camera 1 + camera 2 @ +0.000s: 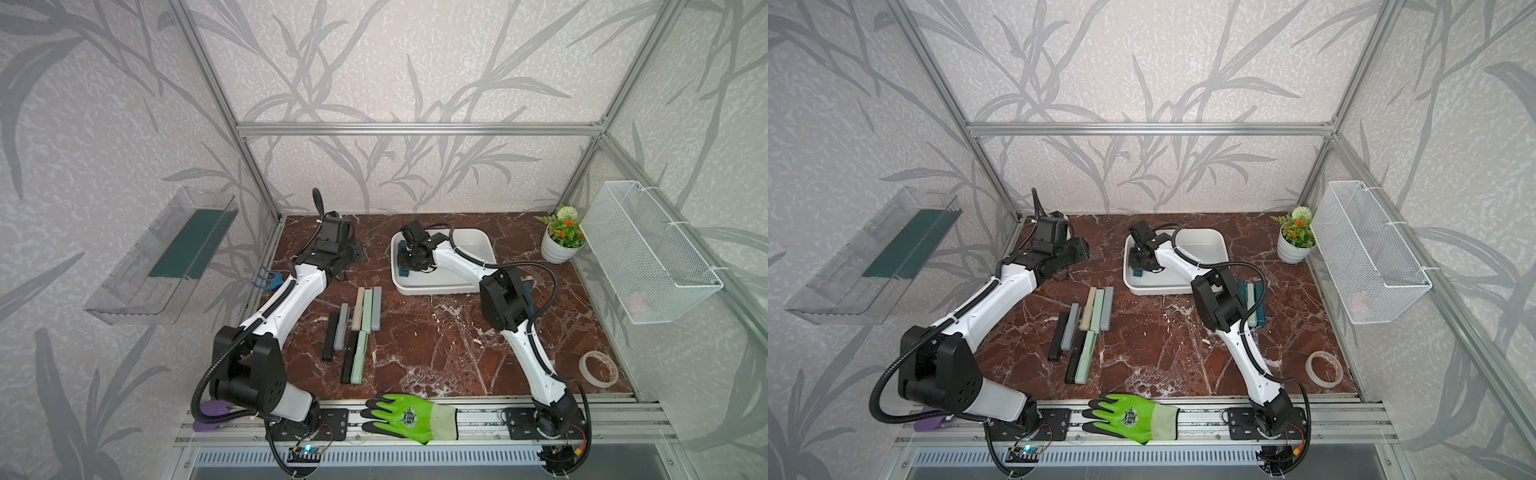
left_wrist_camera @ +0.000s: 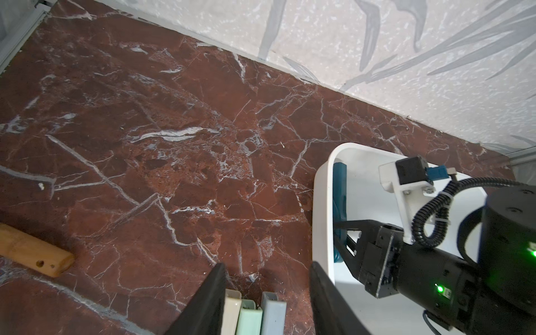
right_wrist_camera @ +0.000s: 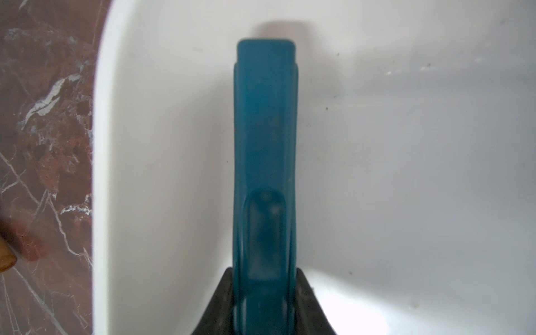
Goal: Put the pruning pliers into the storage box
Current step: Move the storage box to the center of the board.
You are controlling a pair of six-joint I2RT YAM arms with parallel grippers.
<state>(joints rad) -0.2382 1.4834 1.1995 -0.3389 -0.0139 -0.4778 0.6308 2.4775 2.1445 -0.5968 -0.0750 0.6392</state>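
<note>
Currently the right claw (image 3: 265,301), clamping teal pliers (image 3: 265,130) inside the storage box (image 3: 98,174), may jam them against its wall; the left claw (image 2: 268,265) gapes empty.

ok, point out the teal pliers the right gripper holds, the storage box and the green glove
teal pliers (image 3: 265,145), right wrist view, middle of the body
storage box (image 1: 440,289), in a top view, near wall
green glove (image 1: 409,417), in a top view, palm

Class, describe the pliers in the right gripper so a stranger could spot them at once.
Start at the white storage box at the back of the marble table. Inside it, the right gripper clamps dark teal pliers. Other teal ones lie outside it.
</note>
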